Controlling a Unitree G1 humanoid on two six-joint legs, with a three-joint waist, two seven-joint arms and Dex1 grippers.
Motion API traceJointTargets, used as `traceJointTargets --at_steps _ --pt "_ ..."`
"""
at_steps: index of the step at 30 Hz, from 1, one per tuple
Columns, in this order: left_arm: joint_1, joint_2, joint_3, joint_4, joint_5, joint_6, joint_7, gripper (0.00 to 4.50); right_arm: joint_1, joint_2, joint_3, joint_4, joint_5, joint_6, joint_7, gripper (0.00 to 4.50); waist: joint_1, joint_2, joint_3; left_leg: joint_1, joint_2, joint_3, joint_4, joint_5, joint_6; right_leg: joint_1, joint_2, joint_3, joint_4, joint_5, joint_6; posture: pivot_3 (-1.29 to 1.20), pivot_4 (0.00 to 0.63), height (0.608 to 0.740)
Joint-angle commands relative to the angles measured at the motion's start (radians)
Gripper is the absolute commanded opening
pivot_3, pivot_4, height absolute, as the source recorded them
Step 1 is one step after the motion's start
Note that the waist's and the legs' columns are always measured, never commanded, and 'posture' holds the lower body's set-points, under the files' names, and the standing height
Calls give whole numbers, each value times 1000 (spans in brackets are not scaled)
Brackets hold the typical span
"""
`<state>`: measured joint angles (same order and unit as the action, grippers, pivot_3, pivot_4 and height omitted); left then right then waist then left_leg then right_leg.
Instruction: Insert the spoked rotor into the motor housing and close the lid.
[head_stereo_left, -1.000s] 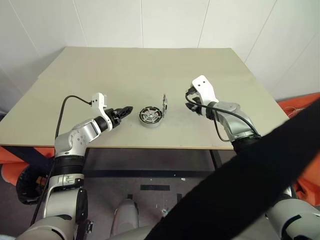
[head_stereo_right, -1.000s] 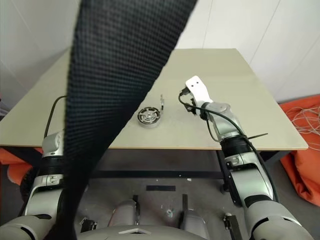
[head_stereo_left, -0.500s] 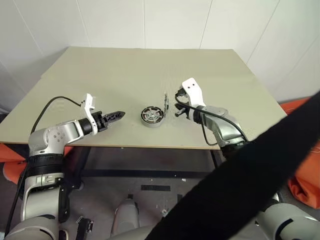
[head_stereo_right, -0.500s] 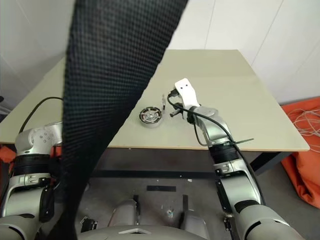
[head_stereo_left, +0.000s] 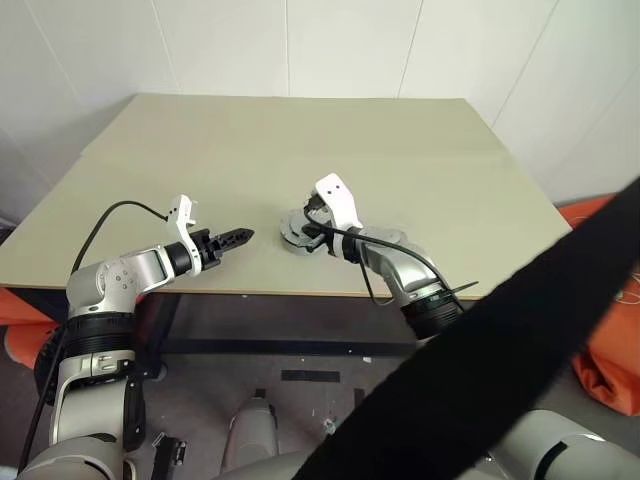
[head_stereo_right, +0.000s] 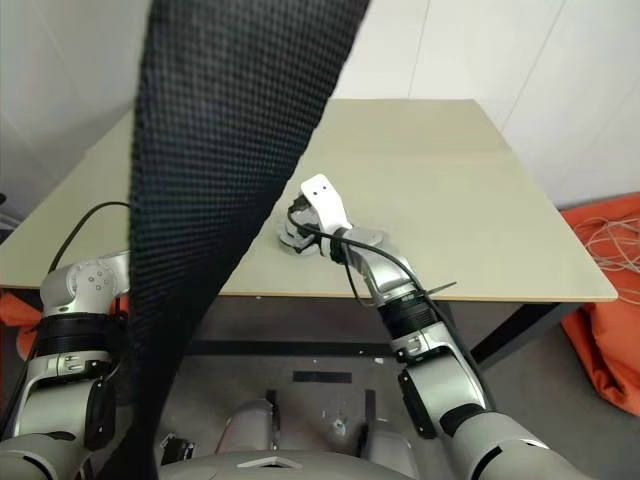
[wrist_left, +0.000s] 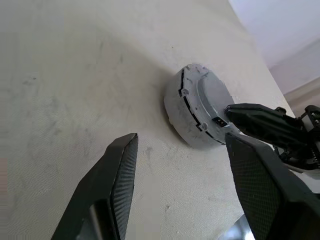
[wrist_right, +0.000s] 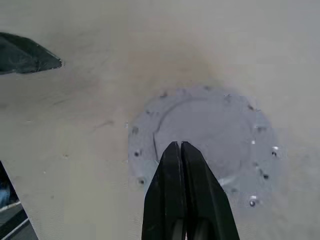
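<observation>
Currently, your left gripper (head_stereo_left: 243, 237) hangs with its black fingers apart and empty, just left of the round metal motor housing (wrist_left: 186, 116) on the beige table (head_stereo_left: 420, 140). The grey round lid (wrist_right: 207, 132) lies flat on that housing. Your right gripper (wrist_right: 180, 150), fingers pressed together, sits over the lid's top. The spoked rotor presumably sits inside, hidden. Judge insertion done; only confirming lid seating remains.
</observation>
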<state>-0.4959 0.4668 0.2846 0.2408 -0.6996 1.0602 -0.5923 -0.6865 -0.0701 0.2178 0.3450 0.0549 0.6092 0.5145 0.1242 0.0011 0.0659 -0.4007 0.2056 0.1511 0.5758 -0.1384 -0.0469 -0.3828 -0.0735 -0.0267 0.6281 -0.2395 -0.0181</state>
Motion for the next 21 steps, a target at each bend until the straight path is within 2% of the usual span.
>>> traceJointTargets --at_steps 1,5,7,15,16,18,21 --pt "-18 4 20 -20 -2 -21 7 2985 -6 13 8 75 -10 -52 -2 15 -1 0 0 1 0 0 0 0 0 1 0 0 0 0 0 0 0 740" --pt "-15 3 19 -28 -6 -21 10 2985 -2 17 -14 109 -1 -110 1 15 -3 0 0 11 0 0 -2 -1 2 9 0 1 0 0 0 0 0 740" --pt "-13 0 17 -28 -6 -24 11 2985 3 19 -35 99 17 -135 8 15 -2 0 0 17 0 0 -6 -2 2 14 0 1 -3 -4 6 0 0 740" --pt "-25 -21 -3 -15 7 -45 11 2985 2 28 -129 0 138 -170 76 15 -2 0 0 16 0 0 -6 -2 3 13 0 2 -3 0 0 0 0 740" --pt "-27 -22 -5 -13 8 -45 11 2985 7 28 -130 -6 146 -176 89 396 -2 0 0 16 0 0 -6 -2 3 13 0 2 -3 0 0 0 0 740" --pt "-32 -24 -10 -7 10 -47 7 2985 17 26 -125 -8 152 -189 110 868 -2 0 0 16 0 0 -7 -2 3 13 0 2 -4 0 0 0 0 740" --pt "-39 -27 -14 -1 14 -50 5 2985 28 29 -118 12 152 -210 131 1924 -1 0 0 16 0 0 -8 -2 3 13 0 1 -5 -1 0 0 0 740"
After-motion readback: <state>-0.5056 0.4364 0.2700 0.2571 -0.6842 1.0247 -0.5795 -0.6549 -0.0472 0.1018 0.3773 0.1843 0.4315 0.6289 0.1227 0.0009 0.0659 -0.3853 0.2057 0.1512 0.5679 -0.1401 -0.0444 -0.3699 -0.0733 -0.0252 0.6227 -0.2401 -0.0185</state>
